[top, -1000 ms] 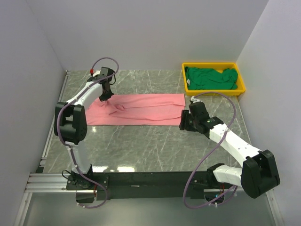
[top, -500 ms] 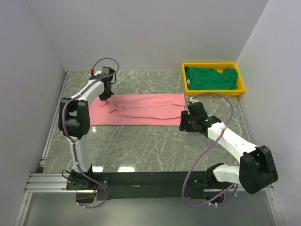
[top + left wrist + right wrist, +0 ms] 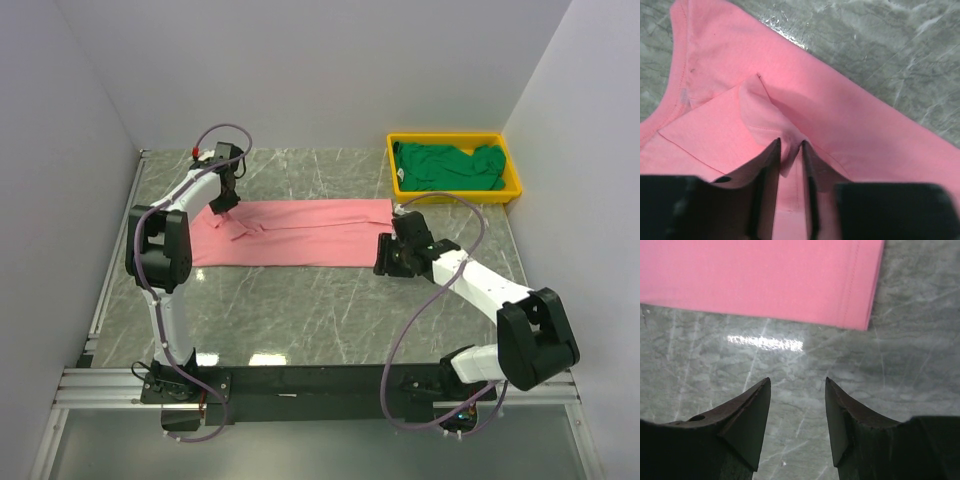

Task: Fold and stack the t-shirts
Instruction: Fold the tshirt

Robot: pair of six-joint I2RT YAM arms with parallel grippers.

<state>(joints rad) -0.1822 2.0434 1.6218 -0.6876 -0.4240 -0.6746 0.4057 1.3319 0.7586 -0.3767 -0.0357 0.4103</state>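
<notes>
Cloth of the pink shirt (image 3: pixel 290 232) lies flat on the surface (image 3: pixel 300 310); the left claw (image 3: pixel 790 150), narrow, lets go of a raised fold at its 9 o'clock end. The right claw (image 3: pixel 796 390) is part open by its 3 o'clock hem. The green shirt (image 3: pixel 445 165) fills the yellow tray (image 3: pixel 455 137) at 1 o'clock.

The grey-green marbled counter (image 3: pixel 300 300) is reflecting a bright patch of light near its near edge. A pink t-shirt (image 3: pixel 300 232) is lying spread out across its far half, its long side running parallel to the far edge, with a small ridge of cloth standing up near the left end. A yellow tray (image 3: pixel 450 197) is sitting in the far right corner, just apart from the shirt's right end.
</notes>
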